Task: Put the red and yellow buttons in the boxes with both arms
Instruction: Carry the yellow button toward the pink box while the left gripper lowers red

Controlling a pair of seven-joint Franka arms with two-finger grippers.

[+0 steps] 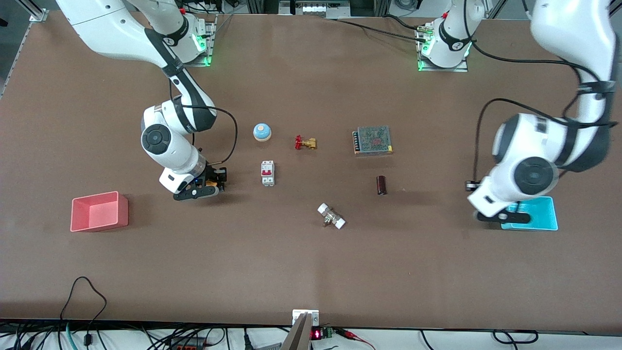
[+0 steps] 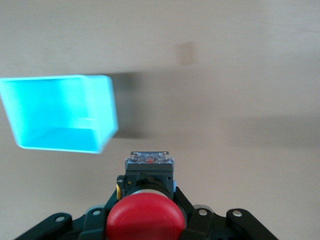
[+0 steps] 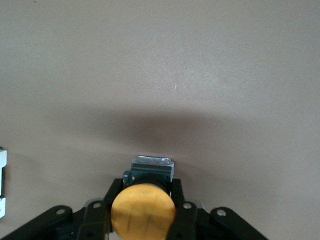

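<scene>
My left gripper (image 1: pixel 503 217) is shut on the red button (image 2: pixel 145 217), its fingers (image 2: pixel 176 187) clamping the black base. It hangs over the edge of the cyan-blue box (image 1: pixel 539 214) that faces the right arm's end. The box (image 2: pixel 60 112) looks empty in the left wrist view. The red button is hidden in the front view. My right gripper (image 1: pixel 209 187) is shut on the orange-yellow button (image 3: pixel 143 210) low over bare table, between the white breaker and the pink-red box (image 1: pixel 99 211). The yellow cap (image 1: pixel 211 183) barely shows in the front view. The pink-red box looks empty.
On the middle of the table are a blue dome bell (image 1: pixel 262 131), a brass valve with a red handle (image 1: pixel 305 143), a white circuit breaker (image 1: pixel 267 173), a metal power supply (image 1: pixel 372 140), a dark cylinder (image 1: pixel 381 185) and a white-ended part (image 1: pixel 331 216).
</scene>
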